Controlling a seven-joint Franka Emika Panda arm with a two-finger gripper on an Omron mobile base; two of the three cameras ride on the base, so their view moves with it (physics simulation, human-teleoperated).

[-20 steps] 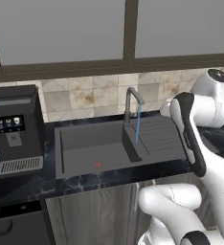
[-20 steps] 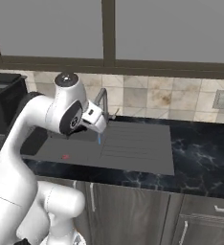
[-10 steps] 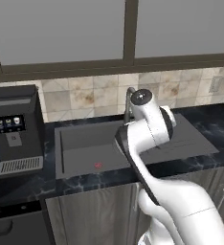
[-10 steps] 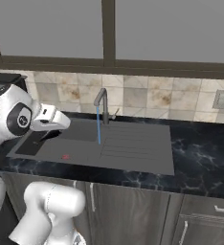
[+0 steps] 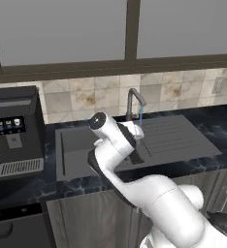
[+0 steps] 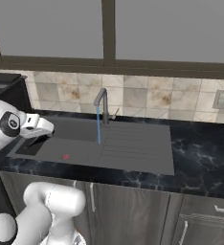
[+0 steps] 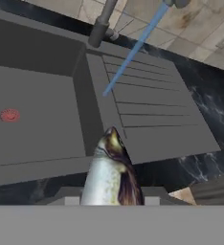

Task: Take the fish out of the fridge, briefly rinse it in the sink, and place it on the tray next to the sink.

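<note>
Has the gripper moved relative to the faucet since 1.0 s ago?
Yes. In the right base view the gripper went from beside the thin upright grey faucet to well left, over the basin's left end.

Black counter (image 6: 205, 158) carries sink (image 6: 85, 143), apparently coffee machine (image 5: 16, 131).
</note>
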